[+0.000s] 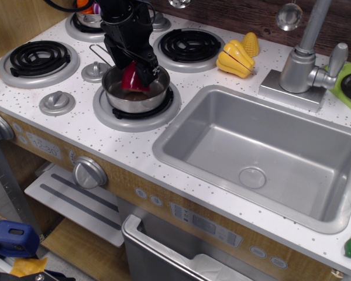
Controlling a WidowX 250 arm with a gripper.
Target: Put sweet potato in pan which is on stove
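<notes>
The dark red sweet potato sits inside the shiny steel pan, leaning toward its far side and partly hidden by my fingers. The pan stands on the front right burner of the white speckled stove. Its thin wire handle points back left. My black gripper hangs just over the pan, its jaws spread on either side of the sweet potato and not pinching it.
A yellow toy bell pepper and corn piece lie right of the back burner. A grey sink basin and faucet are to the right. Another steel pot with orange toys stands at the back left. Grey knobs sit between the burners.
</notes>
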